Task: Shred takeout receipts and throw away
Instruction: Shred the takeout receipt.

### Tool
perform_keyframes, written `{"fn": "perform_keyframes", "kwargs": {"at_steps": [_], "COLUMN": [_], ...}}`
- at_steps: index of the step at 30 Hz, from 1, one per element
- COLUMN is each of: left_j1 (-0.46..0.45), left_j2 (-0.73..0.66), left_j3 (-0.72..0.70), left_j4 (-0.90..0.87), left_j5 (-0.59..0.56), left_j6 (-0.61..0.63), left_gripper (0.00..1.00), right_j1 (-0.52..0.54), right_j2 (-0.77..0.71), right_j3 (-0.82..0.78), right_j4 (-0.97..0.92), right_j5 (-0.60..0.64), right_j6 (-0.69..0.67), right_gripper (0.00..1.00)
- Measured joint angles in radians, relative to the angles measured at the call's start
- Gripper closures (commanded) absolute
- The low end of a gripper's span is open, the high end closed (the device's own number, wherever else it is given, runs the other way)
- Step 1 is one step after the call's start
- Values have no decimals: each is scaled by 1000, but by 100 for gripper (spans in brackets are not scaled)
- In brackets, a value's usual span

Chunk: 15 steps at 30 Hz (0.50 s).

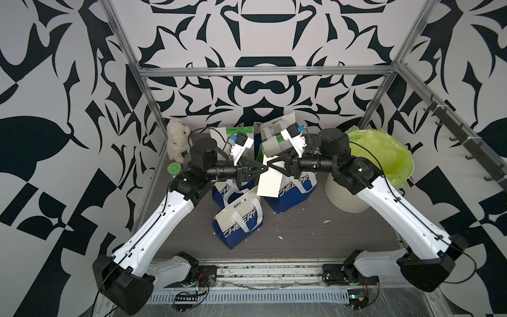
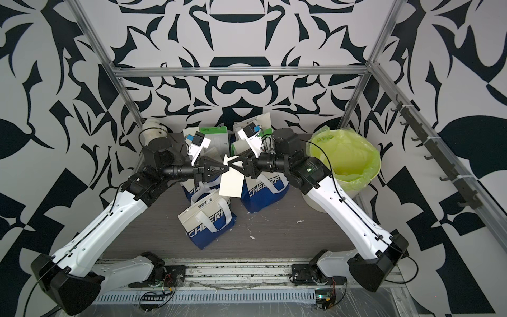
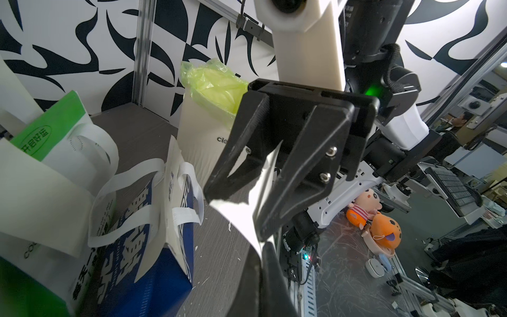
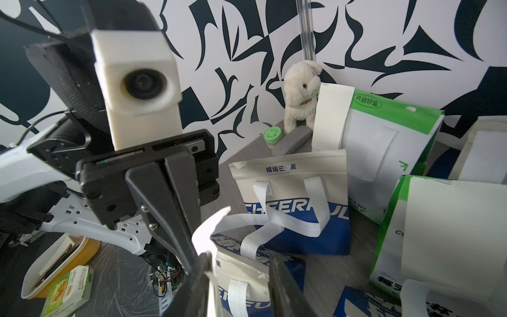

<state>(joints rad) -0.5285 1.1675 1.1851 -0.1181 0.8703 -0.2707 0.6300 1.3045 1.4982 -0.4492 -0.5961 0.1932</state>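
Observation:
One cream-white takeout receipt (image 1: 270,182) (image 2: 231,184) hangs in the air above the bags, between my two grippers, which meet tip to tip. My left gripper (image 1: 264,168) (image 3: 262,249) is shut on its upper edge. The sheet (image 3: 236,211) hangs down from the pinched fingers. My right gripper (image 1: 271,164) (image 4: 241,263) stands open, jaws apart. The torn top of the receipt (image 4: 208,227) lies against one of its fingers (image 4: 200,274). Another receipt (image 4: 332,118) stands upright in a green-and-white bag (image 4: 384,131).
Blue-and-white handled bags (image 1: 238,222) (image 1: 290,192) sit mid-table, with green-and-white bags (image 1: 236,131) behind them. A white bin with a green liner (image 1: 384,156) stands at the right. A plush toy (image 1: 177,142) and a green-lidded jar (image 1: 174,168) are back left. Small paper scraps (image 1: 279,236) dot the table.

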Motion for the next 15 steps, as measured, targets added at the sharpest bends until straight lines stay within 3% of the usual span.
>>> {"fn": "perform_keyframes", "kwargs": {"at_steps": [12,13,15], "left_j1": [0,0,0], "left_j2": [-13,-13,-14], "left_j3": [0,0,0], "left_j4": [-27,-31,-35], "left_j5": [-11,-13,-22], "left_j6": [27,28,32], "left_gripper": [100,96,60], "right_j1": [-26,-26,-27], "right_j2": [-30,-30,-30], "right_j3": [-2,-2,-3], "right_j4": [-8,-9,-10], "right_j5": [-16,-18,-22], "right_j6": [-10,-10,-8], "right_gripper": [100,100,100]}}
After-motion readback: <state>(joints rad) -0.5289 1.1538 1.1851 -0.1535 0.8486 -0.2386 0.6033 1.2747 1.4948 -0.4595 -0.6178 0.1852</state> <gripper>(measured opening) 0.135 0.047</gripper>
